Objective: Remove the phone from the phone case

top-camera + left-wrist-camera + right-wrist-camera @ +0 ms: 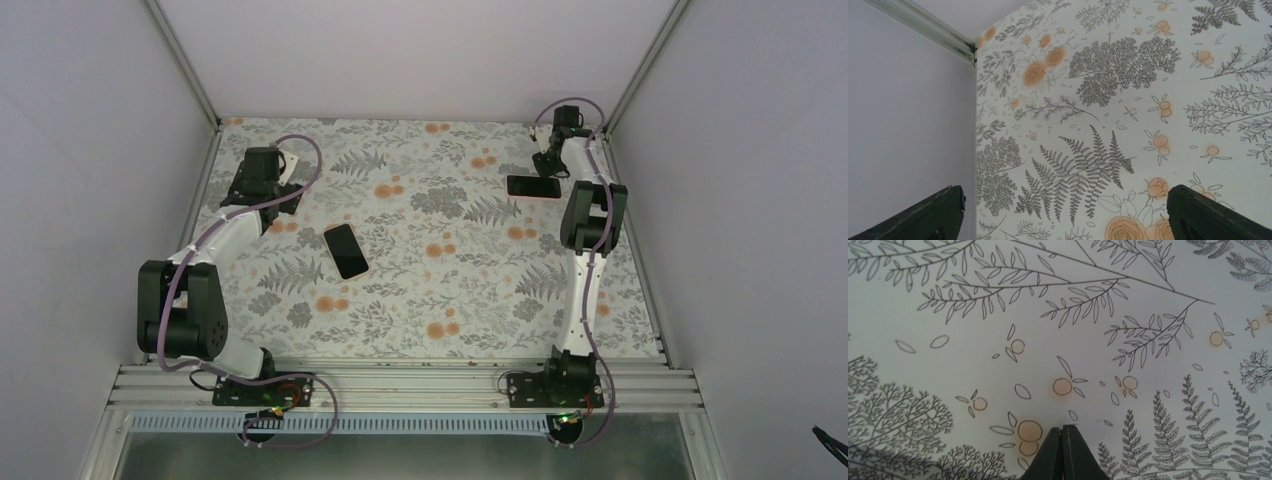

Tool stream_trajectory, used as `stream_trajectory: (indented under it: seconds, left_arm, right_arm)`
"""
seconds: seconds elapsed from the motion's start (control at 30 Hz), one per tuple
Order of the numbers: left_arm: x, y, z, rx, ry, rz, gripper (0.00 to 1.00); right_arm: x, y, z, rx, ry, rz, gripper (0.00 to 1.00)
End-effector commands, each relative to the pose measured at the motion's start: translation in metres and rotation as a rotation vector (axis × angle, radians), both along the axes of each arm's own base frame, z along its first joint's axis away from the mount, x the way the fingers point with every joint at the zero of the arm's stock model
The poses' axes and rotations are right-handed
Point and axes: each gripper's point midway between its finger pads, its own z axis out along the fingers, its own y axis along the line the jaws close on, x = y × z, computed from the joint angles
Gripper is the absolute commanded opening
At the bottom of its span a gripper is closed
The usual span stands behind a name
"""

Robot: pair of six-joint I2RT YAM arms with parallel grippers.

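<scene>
In the top view a black slab with a thin pale rim (pixel 346 250) lies flat on the floral cloth at centre-left. A second flat black rectangle (pixel 533 186) lies at the back right. I cannot tell which is the phone and which is the case. My left gripper (pixel 262 172) is at the back left, apart from the slab. It is open and empty in the left wrist view (pixel 1065 200). My right gripper (pixel 546 166) hovers just beside the back-right rectangle. Its fingers are shut with nothing between them in the right wrist view (pixel 1063 429). Neither wrist view shows either black object.
The floral cloth (pixel 450 300) covers the table. Grey walls enclose it on the left (pixel 903 125), back and right. A metal rail (pixel 400 385) runs along the near edge at the arm bases.
</scene>
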Motion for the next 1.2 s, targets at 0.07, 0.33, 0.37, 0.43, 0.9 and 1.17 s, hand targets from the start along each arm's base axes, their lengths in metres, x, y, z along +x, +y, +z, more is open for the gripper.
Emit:
stream_trajectory:
  seconds: [0.07,0.33,0.37,0.43,0.9,1.17]
  left_arm:
    - [-0.003,-0.004,-0.002,0.002,0.049,-0.038,1.0]
    - [-0.022,-0.011,-0.007,-0.016,0.087,-0.088,1.0]
    - [-0.023,-0.011,-0.006,-0.015,0.084,-0.091,1.0]
    - [-0.025,-0.01,-0.007,-0.011,0.087,-0.09,1.0]
    - [-0.024,-0.006,-0.004,-0.018,0.112,-0.053,1.0]
    - [-0.023,-0.005,-0.01,-0.03,0.124,-0.036,1.0]
  right_arm:
    - [-0.05,0.03,-0.015,0.111,0.151,0.067,0.04]
    - [-0.128,0.052,-0.013,0.162,0.26,0.113,0.05]
    - [-0.124,0.046,-0.007,0.148,0.216,0.088,0.1]
    - [-0.118,0.042,0.008,0.174,0.148,0.056,0.43]
    - [-0.154,0.121,0.048,0.418,0.219,-0.009,1.0]
    - [-0.112,0.141,0.057,0.073,-0.052,-0.002,1.0]
